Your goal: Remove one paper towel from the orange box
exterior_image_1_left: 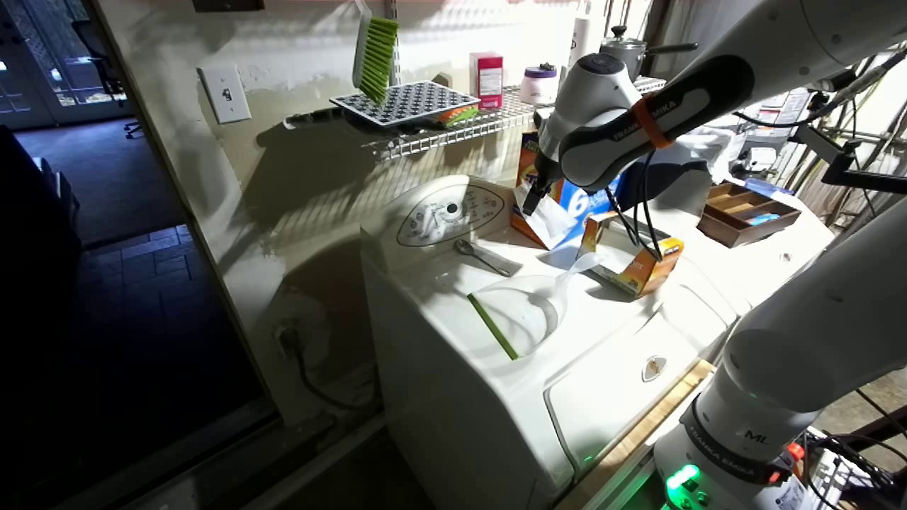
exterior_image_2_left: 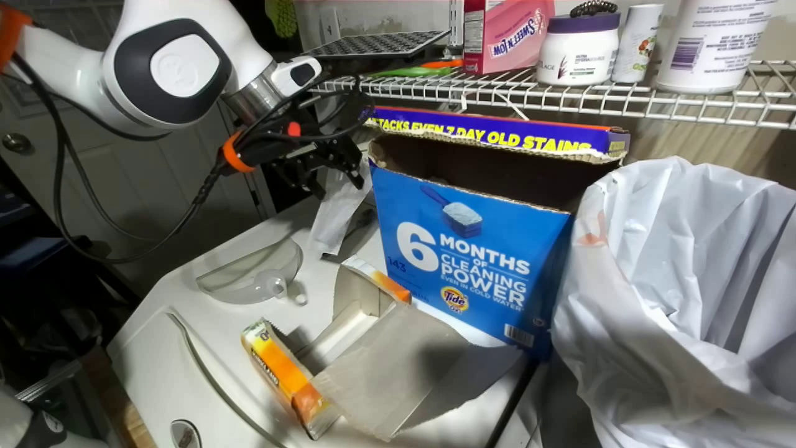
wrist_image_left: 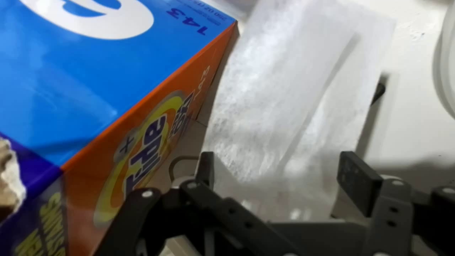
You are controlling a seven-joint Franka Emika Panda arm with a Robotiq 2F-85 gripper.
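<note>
In wrist cam, gripper point(wrist_image_left: 280, 176) fingers point(wrist_image_left: 359, 183) apart, towel point(wrist_image_left: 291, 99) ptly hidden, orange box point(wrist_image_left: 110, 110) cropped.

The black, metal-jointed, two-fingered end effector point(wrist_image_left: 280, 177) has its jaws spread wide, its dark, block-shaped pads point(wrist_image_left: 359, 181) facing each other across a broad gap; in both exterior views it points downward on a slant. Just above it sits a silver, cylindrical metal collar point(exterior_image_2_left: 252, 99), then a rounded white wrist point(exterior_image_2_left: 134, 59). The long white-and-black forearm point(exterior_image_1_left: 680, 99), circled by an orange band point(exterior_image_1_left: 650, 122), slopes down toward it. Black, flexible cables point(exterior_image_2_left: 211, 180) loop beside it. Well apart and lower stands the white base point(exterior_image_1_left: 740, 489), showing a glowing green light point(exterior_image_1_left: 684, 476).
</note>
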